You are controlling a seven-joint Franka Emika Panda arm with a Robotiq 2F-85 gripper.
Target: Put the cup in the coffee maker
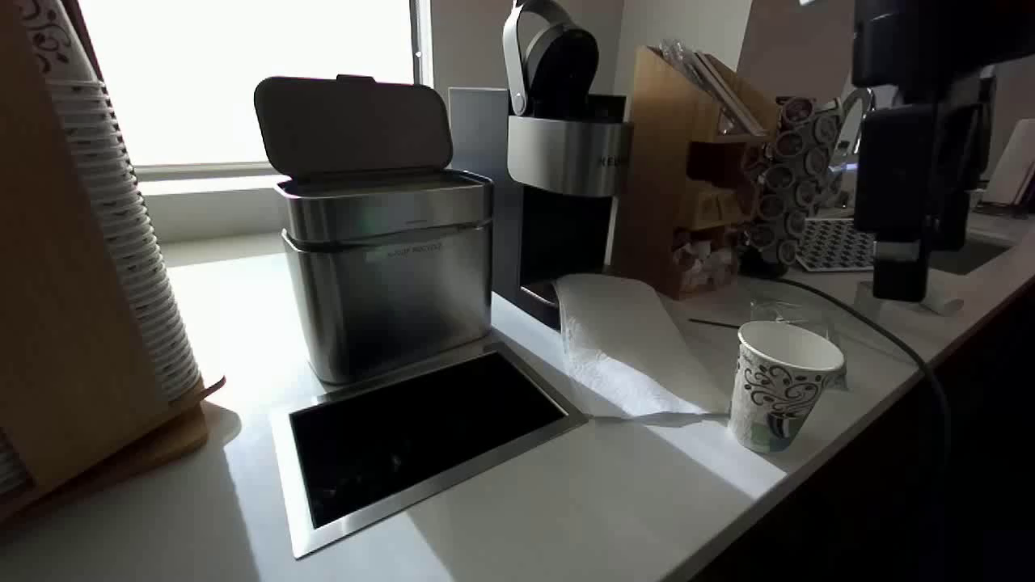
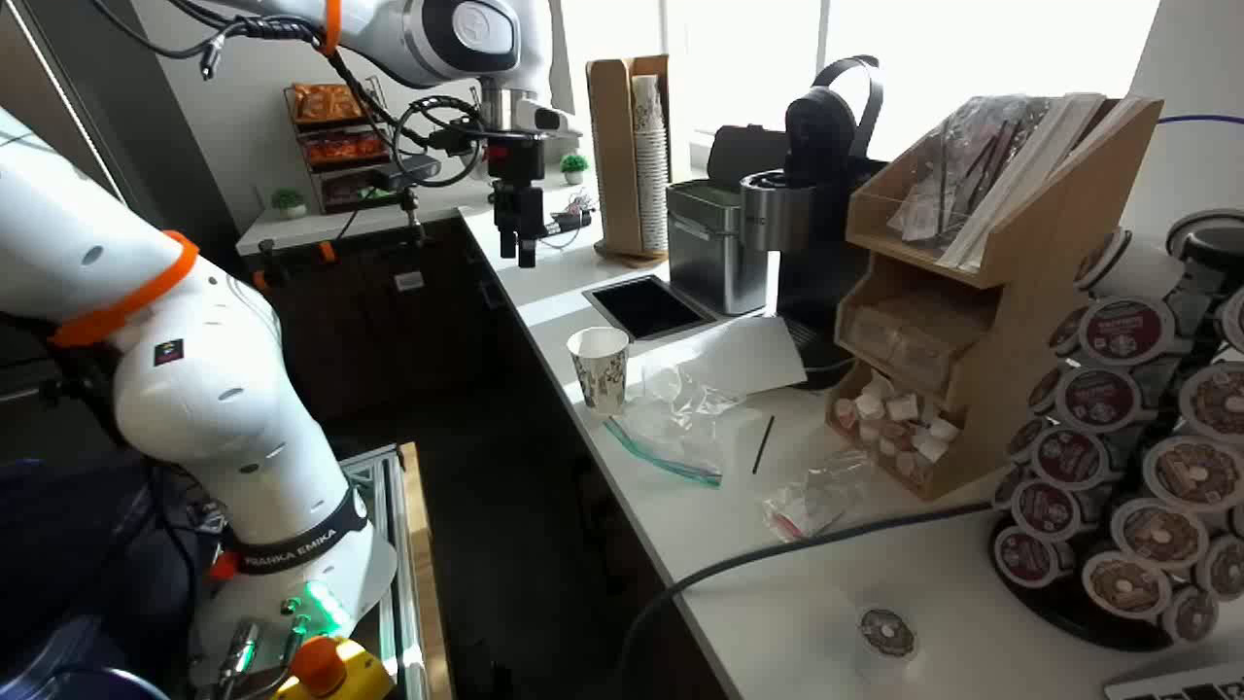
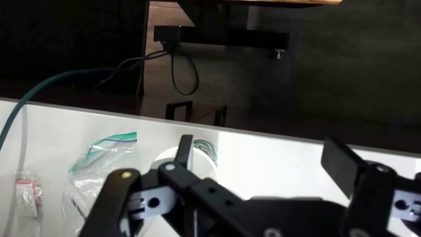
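Gaping wide, the pincer (image 3: 261, 161) partly hides the cup (image 3: 203, 163) only in wrist view

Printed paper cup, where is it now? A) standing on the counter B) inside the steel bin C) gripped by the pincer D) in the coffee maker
A: in both exterior views the cup stands on the counter, apart from the open pincer.

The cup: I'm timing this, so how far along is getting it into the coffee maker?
Done: nothing yet; the cup stands on the counter. In hand: no grasp; the open gripper is apart from it in both exterior views. Left: grasping, carrying and setting it in the coffee maker.
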